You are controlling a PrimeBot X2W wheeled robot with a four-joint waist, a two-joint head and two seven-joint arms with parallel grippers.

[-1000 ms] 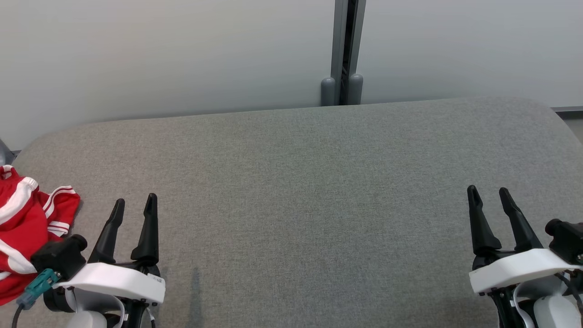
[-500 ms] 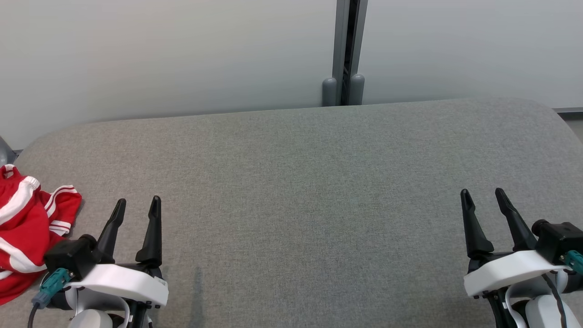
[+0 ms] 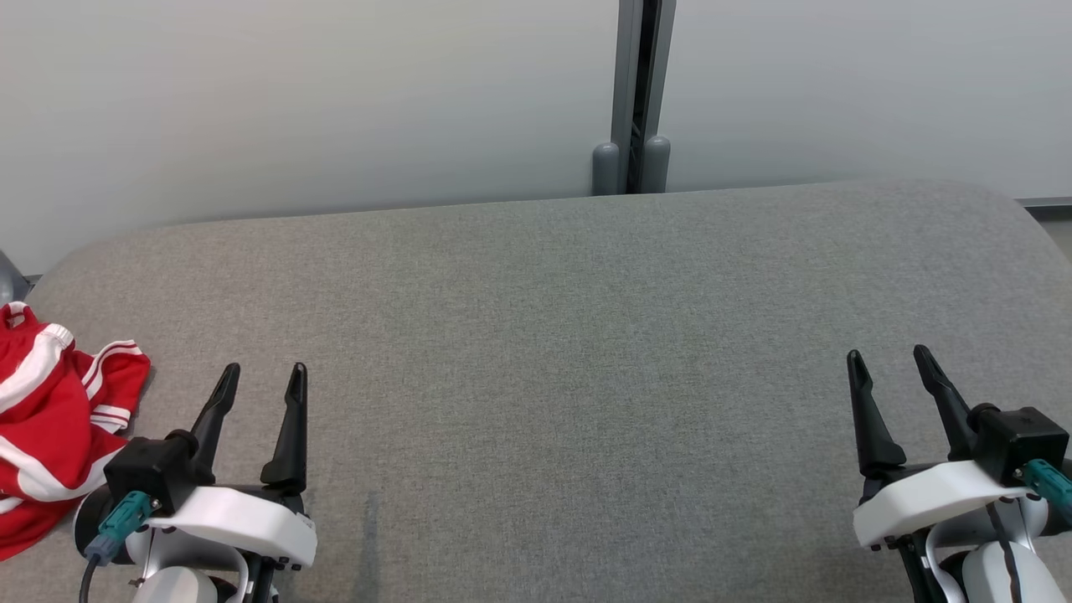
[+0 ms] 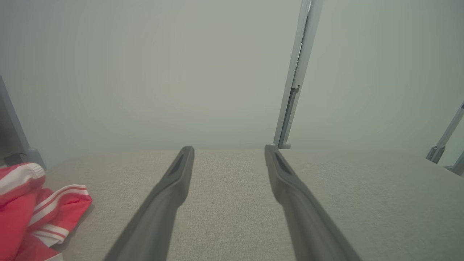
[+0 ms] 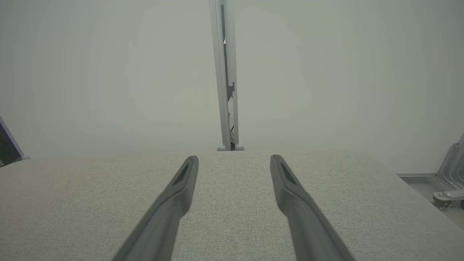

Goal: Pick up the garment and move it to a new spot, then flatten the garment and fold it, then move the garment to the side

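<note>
Left of the left end effector, splayed empty like the right end effector, lies the garment.

- Head camera looks down and forward over the grey surface toward its far edge and the wall.
- Both wrist cameras sit low over it, facing the same wall and post.

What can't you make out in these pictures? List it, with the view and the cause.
Garment, head view: cut by the left edge and partly covered by the left pincer's camera mount; full shape unknown.
Garment, left wrist view: cut by the left and bottom edges.
Metal fitting, right wrist view: cut by the right edge, unidentifiable.
Table, head view: near edge below the frame.
</note>
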